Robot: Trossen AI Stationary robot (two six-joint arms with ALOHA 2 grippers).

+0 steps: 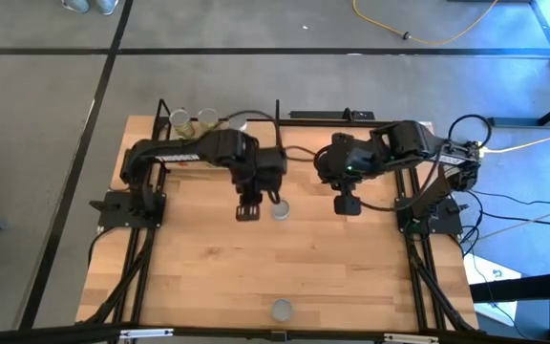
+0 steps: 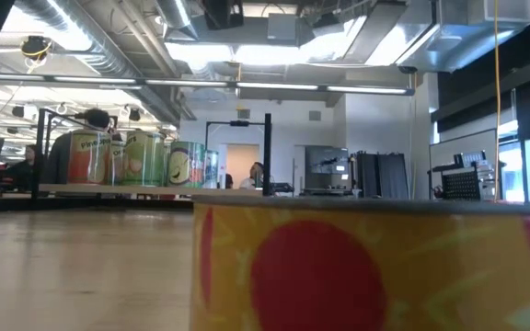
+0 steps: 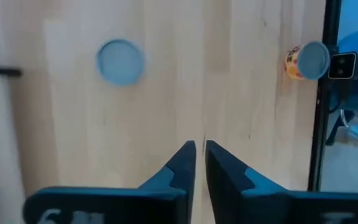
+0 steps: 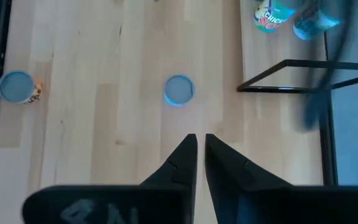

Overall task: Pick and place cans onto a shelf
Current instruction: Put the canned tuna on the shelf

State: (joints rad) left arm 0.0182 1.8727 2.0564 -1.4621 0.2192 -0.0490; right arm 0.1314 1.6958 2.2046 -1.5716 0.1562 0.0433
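I had both arms out over the middle of the wooden surface (image 1: 208, 258). In the high view my left hand (image 1: 247, 211) hung just left of the frame's centre, and its fingers were shut tight with nothing between them. A can (image 1: 280, 209) stood on the surface just beside it, on its right, not touching as far as I could see. My right hand (image 1: 346, 204) hung a bit right of centre, well apart from that can, and its fingers were pressed together and empty too.

The shelf (image 1: 165, 129) sat at the upper left of the surface. Several cans (image 1: 206, 118) stood on it. In the low view they showed at the left of the frame, up on the light board.

One more can (image 1: 282, 309) stood alone at the bottom centre of the high view, near the surface's edge. It filled the lower right of the low view, yellow with a big red spot.
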